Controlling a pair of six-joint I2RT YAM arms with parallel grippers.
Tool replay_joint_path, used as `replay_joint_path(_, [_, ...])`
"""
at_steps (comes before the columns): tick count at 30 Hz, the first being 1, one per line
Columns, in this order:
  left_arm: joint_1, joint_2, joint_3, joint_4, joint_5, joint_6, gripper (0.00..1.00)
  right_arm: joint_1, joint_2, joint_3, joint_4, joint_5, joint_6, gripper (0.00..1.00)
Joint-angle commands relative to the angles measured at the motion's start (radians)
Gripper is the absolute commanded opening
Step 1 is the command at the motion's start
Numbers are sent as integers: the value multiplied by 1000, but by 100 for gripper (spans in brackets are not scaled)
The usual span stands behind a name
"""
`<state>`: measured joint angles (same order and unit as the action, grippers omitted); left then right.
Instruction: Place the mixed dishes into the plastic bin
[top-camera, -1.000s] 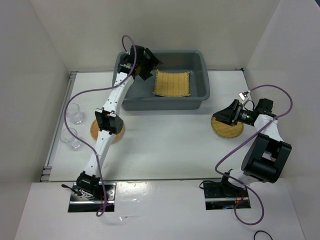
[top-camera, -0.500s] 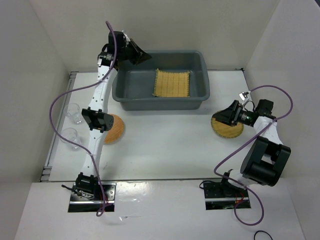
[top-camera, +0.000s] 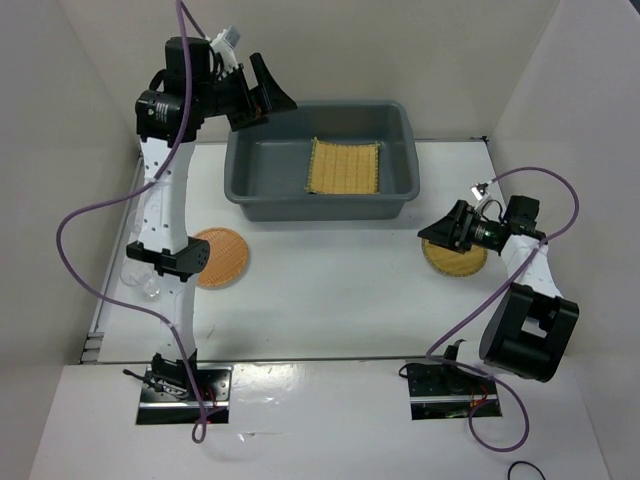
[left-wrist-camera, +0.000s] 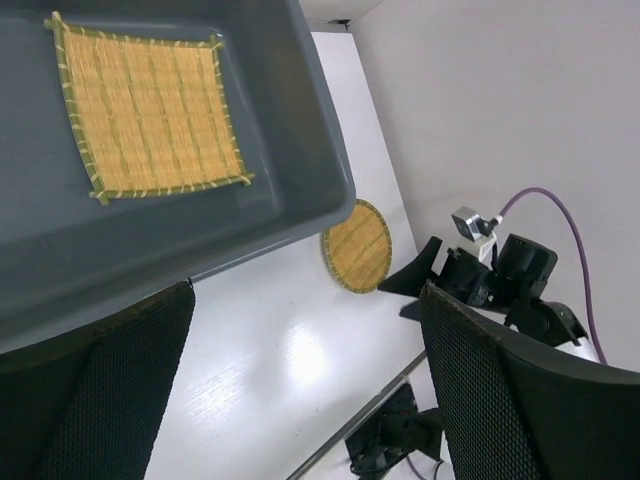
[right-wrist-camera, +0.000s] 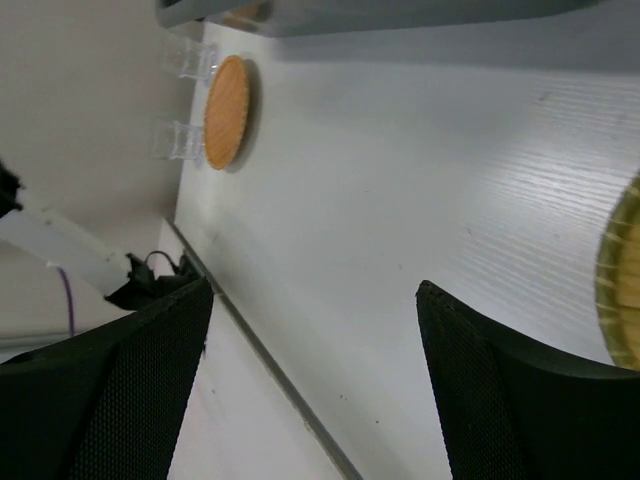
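Looking down from the top external camera, the left claw (top-camera: 266, 95) hangs high over the far-left corner of the grey-blue plastic bin (top-camera: 320, 207), its fingers spread and holding nothing. A square yellow woven mat (top-camera: 344, 166) lies flat on the bin's floor, toward the right. On the white counter (top-camera: 330, 290) an orange round woven plate (top-camera: 222, 257) sits in front of the bin beside the left arm, and small clear cups (top-camera: 147, 290) stand at the counter's left edge, partly hidden by that arm. The right claw (top-camera: 442, 232) hovers low at the left rim of a tan woven plate (top-camera: 458, 262), right of the bin. The left wrist camera shows both mesh-padded fingers (left-wrist-camera: 105, 400) wide apart with nothing between them, the mat in the bin and the tan plate on the counter beyond. The right wrist camera shows its fingers (right-wrist-camera: 110, 390) parted and empty above the counter, the tan plate's edge at the right border, and the orange plate and two cups far off.
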<state>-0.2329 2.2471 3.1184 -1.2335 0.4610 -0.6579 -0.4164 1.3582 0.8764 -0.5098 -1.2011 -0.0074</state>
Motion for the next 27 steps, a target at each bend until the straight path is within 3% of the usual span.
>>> replay_joint_path(1, [-29, -46, 12, -70, -77, 61, 99, 2, -36, 12, 27, 185, 36, 87])
replay_joint_path(2, [-29, -46, 12, -70, -91, 61, 99, 2, -48, 22, 27, 269, 59, 87])
replay_joint_path(5, [-52, -99, 12, -70, -239, 31, 99, -48, -59, 122, -40, 320, 14, 89])
replay_joint_path(6, [-71, -150, 12, -70, -422, 30, 99, -48, -68, 148, -86, 389, -3, 89])
replay_joint_path(9, [-169, -230, -10, -70, -782, 41, 99, -48, -77, 231, -140, 531, -35, 90])
replay_joint_path(10, [-180, -251, -56, -70, -833, 53, 99, -48, -77, 258, -141, 585, -46, 90])
replay_joint_path(12, [-180, -340, -205, -70, -994, 26, 99, -59, -77, 277, -141, 813, -55, 98])
replay_joint_path(13, [-189, -383, -415, -70, -1066, -32, 99, -59, -77, 277, -128, 881, -72, 98])
replay_joint_path(16, [-218, -608, -817, 14, -1283, -106, 99, -59, -28, 253, -137, 1009, -138, 98])
replay_joint_path(17, [-218, -767, -1112, 161, -1283, -92, 99, -59, -13, 240, -148, 1018, -185, 98])
replay_joint_path(19, [-192, -958, -1400, 340, -1160, -78, 99, -68, 8, 196, -157, 1028, -221, 98])
replay_joint_path(20, [-180, -1142, -1528, 508, -1115, -62, 99, -68, 9, 182, -157, 1028, -264, 98])
replay_joint_path(21, [-168, -1229, -1731, 567, -1075, -62, 99, -68, 9, 170, -157, 1019, -282, 98])
replay_joint_path(23, [-143, -1389, -1848, 601, -1021, -148, 99, -68, 18, 156, -157, 986, -322, 98])
replay_joint_path(27, [-134, -1436, -1946, 528, -883, -184, 99, -68, 108, 173, -179, 919, -373, 98])
